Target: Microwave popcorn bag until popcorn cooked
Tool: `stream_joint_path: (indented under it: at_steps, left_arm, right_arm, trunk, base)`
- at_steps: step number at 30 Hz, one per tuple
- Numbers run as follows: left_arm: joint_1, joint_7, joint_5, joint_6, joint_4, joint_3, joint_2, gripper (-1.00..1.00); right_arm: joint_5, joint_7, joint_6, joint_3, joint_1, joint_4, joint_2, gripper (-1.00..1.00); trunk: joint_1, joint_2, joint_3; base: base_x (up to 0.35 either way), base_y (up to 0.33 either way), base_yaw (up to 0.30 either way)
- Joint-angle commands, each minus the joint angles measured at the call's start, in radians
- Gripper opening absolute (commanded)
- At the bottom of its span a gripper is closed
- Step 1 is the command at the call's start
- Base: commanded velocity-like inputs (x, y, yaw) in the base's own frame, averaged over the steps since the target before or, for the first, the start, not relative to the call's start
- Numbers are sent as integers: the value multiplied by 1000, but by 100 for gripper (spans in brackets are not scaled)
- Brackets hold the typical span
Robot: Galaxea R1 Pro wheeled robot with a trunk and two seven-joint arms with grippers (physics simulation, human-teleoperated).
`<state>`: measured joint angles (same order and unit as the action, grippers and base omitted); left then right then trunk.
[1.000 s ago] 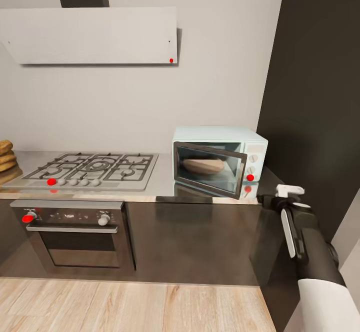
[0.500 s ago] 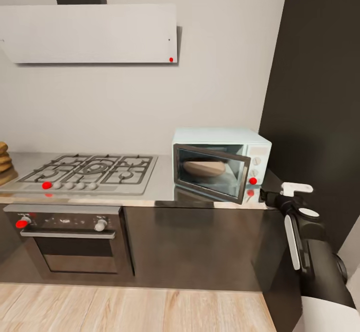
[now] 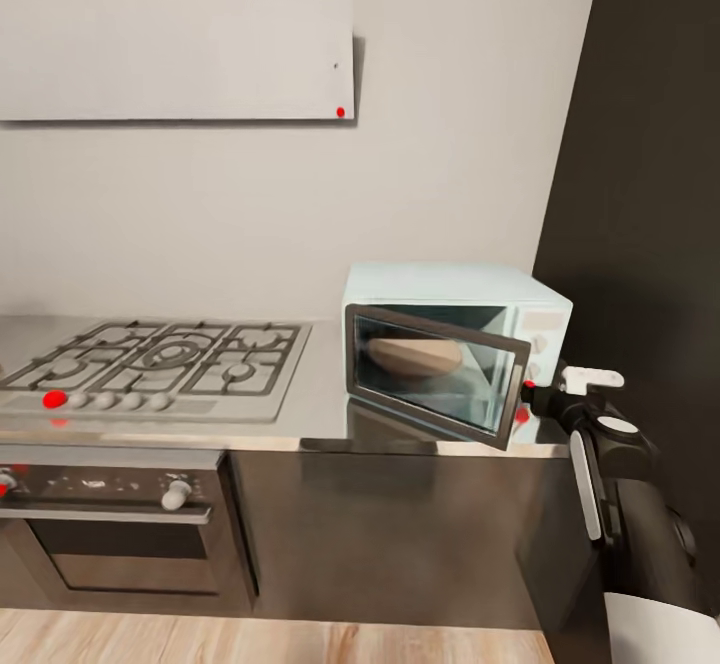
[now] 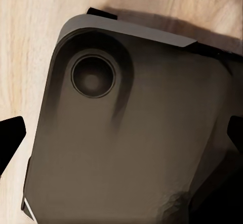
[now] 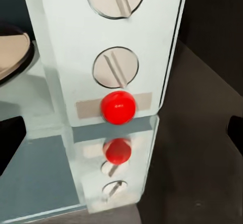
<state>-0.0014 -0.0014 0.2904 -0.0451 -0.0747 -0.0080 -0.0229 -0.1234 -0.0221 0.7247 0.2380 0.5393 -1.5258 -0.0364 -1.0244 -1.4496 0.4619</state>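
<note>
Grey wall and a pale range hood (image 3: pixel 175 52) fill the upper half of the head view, with the steel countertop (image 3: pixel 325 399) running across the middle over dark cabinets. At centre left lies a gas hob (image 3: pixel 165 359) with a built-in oven (image 3: pixel 110 534) in the lower left corner. Right of centre stands the microwave (image 3: pixel 455 344), its dark glass door (image 3: pixel 435 376) swung partly open; a tan rounded shape inside, seen through the glass, is probably the popcorn bag (image 3: pixel 413 356), though it is too blurred to be sure. The right gripper (image 3: pixel 590 384) sits at the right edge, just beside the microwave's knob panel; whether its jaws are spread or pressed together cannot be told.

Looking from the left wrist, a dark rounded housing (image 4: pixel 131 128) of the robot lies over pale wooden floor (image 4: pixel 30 42); black finger tips sit at both side edges, so those jaws look spread and hold nothing.

From the right wrist, the white knob panel (image 5: pixel 109 57) is close ahead, with two slotted knobs (image 5: pixel 115 67) at upper centre and a round red button at mid-frame, mirrored in the glossy worktop below. Dark finger tips show at the frame's far sides.

As I judge it, the door must be shut before heating: push its free edge squarely, not the panel, then press the red button with one fingertip, centred and gently, so the light box does not slide.
</note>
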Motion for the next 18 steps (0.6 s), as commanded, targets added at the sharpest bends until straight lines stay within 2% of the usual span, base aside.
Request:
stream_joint_path:
  at_steps: [1,11,14,18]
  left_arm:
    - [0,0,6,-2,0,-1,0,100]
    - [0,1,6,-2,0,0,0,100]
    - [0,1,6,-2,0,0,0,100]
    - [0,1,6,-2,0,0,0,100]
  right_arm:
    - [-7,-3,5,-1,1,-1,0,100]
    - [-8,-50,6,-2,1,13,-2,100]
    - [-10,-134,6,-2,1,28,-2,100]
    - [-96,-312,4,-2,1,34,-2,100]
  trunk:
    - [-1,0,1]
    - [-1,0,1]
    - [-1,0,1]
    - [-1,0,1]
  base:
    - [306,0,0]
    - [41,0,0]
    - [0,0,0]
    - [0,0,0]
